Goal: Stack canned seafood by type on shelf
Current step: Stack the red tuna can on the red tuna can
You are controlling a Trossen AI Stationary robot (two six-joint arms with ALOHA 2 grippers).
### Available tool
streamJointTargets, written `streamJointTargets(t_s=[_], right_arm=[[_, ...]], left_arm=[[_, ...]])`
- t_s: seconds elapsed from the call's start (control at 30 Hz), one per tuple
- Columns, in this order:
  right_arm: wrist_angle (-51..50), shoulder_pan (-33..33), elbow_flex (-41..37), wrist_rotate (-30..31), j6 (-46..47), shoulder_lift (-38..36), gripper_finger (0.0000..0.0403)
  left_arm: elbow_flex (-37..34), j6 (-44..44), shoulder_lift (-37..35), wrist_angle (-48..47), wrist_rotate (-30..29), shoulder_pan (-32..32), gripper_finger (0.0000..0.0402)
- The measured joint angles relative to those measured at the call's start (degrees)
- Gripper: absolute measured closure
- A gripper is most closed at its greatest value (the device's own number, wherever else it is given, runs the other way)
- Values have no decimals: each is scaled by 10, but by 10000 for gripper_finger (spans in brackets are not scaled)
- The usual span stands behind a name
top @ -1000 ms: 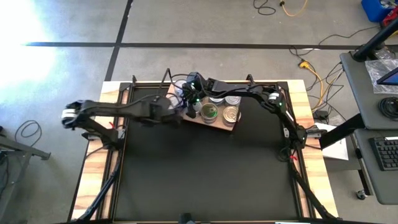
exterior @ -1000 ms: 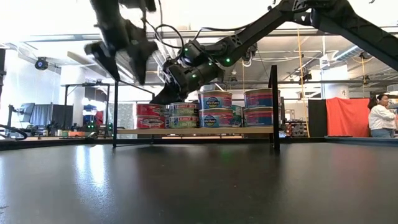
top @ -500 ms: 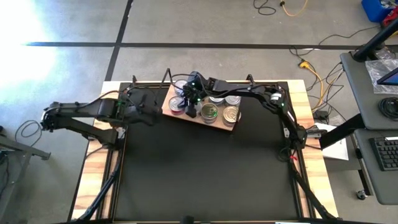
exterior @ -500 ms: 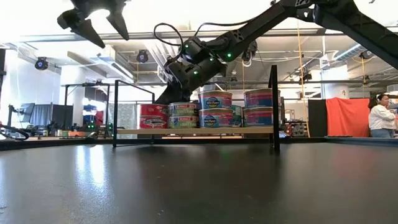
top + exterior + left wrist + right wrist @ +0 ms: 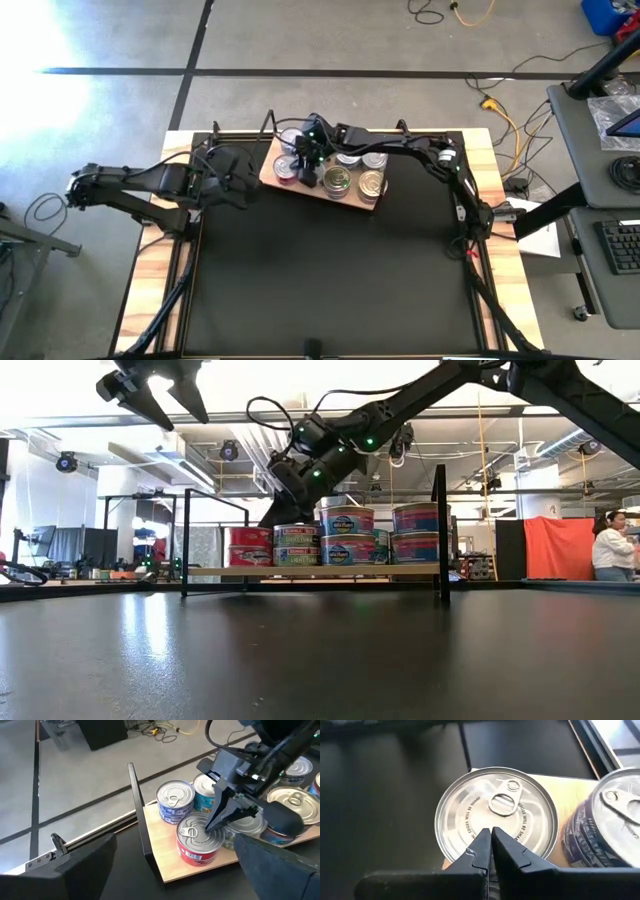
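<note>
We find the canned seafood (image 5: 340,175) stacked on the shelf (image 5: 268,165), near the bench's far edge. The right gripper (image 5: 491,845), fingers pressed together and holding nothing, hovers over a red-sided tin (image 5: 199,840) at the shelf's left end. The left gripper (image 5: 160,402) hangs spread wide and empty, beside that end.

Two dark, slender jointed arms are showing matte black links. The right arm (image 5: 400,152) is glowing with small green lights near its wrist and trailing looped black cables; the left arm (image 5: 150,180) is ending in tapered black fingers (image 5: 190,400).
</note>
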Motion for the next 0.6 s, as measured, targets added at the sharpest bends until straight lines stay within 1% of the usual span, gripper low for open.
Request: streamJointTargets(t_s=[0.2,0.3,0.5,0.6], right_arm=[[15,-4,0,11,13,3,390],[30,-3,0,30,26,4,390],[29,-5,7,27,60,-1,390],[24,-10,24,25,82,-11,390]], left_arm=[[0,6,0,3,-2,0,23],[0,5,0,3,-4,0,23],[-4,-7,0,3,-5,0,23],[-8,-16,1,3,-37,0,23]])
